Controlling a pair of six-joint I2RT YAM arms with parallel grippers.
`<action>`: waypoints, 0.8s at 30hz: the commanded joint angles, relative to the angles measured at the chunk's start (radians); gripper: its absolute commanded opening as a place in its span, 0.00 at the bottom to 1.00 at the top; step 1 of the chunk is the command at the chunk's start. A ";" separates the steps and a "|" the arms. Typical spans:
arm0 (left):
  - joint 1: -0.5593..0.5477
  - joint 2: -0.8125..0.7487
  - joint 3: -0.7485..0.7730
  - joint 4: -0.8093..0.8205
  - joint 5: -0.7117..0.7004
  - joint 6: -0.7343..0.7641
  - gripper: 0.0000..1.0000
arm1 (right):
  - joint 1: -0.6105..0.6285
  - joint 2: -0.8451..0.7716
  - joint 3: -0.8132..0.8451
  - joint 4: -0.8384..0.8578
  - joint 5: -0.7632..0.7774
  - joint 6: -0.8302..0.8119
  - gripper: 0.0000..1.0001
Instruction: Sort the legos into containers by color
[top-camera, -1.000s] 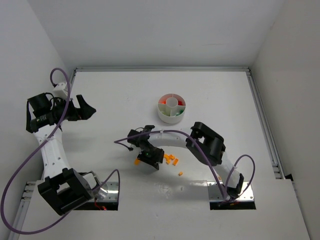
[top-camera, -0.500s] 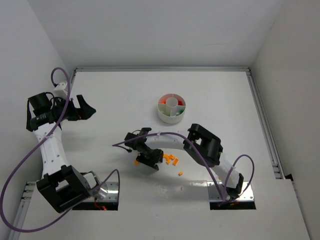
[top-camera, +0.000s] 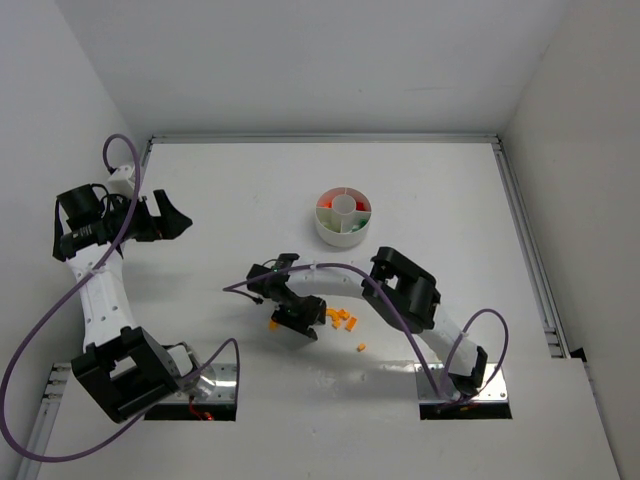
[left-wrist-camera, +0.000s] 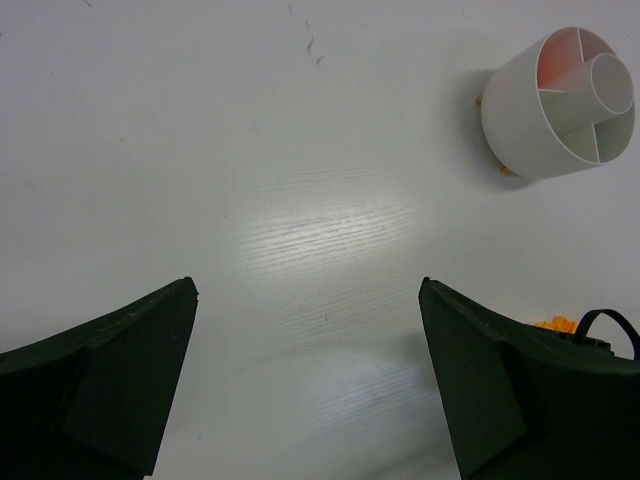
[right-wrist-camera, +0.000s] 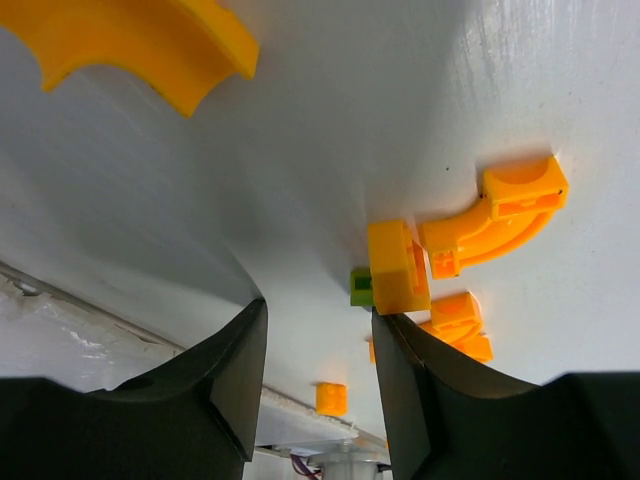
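Note:
The round white dish (top-camera: 343, 215) with its wedge containers holds red and green legos; it also shows in the left wrist view (left-wrist-camera: 555, 100). Orange legos (top-camera: 342, 320) lie scattered on the table near its front. My right gripper (top-camera: 296, 322) hangs low over them, open, with only bare table between its jaws (right-wrist-camera: 318, 310). An orange brick (right-wrist-camera: 398, 265) and a tiny green brick (right-wrist-camera: 361, 287) lie right at its right fingertip (right-wrist-camera: 385, 325). An orange arch (right-wrist-camera: 495, 215) lies just beyond. My left gripper (top-camera: 175, 222) is raised at the far left, open wide and empty (left-wrist-camera: 307, 285).
Another orange arch piece (right-wrist-camera: 150, 40) lies on the far side of the right gripper, seen from above as a single orange piece (top-camera: 274, 323). One small orange brick (top-camera: 361, 347) sits apart toward the front. Metal base plates (top-camera: 215, 385) mark the table's near edge.
The right arm has drawn a little left and lower over the orange legos, and its jaws stand slightly wider. The left arm has barely moved.

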 joint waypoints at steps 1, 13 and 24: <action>0.005 -0.002 0.044 0.011 0.024 0.025 0.99 | -0.026 0.066 0.008 0.133 0.113 0.012 0.47; 0.005 0.007 0.044 0.002 0.024 0.025 0.99 | -0.066 0.068 0.026 0.133 0.143 0.012 0.53; 0.005 -0.002 0.044 0.002 0.024 0.025 0.99 | -0.045 0.077 0.028 0.132 0.074 -0.018 0.40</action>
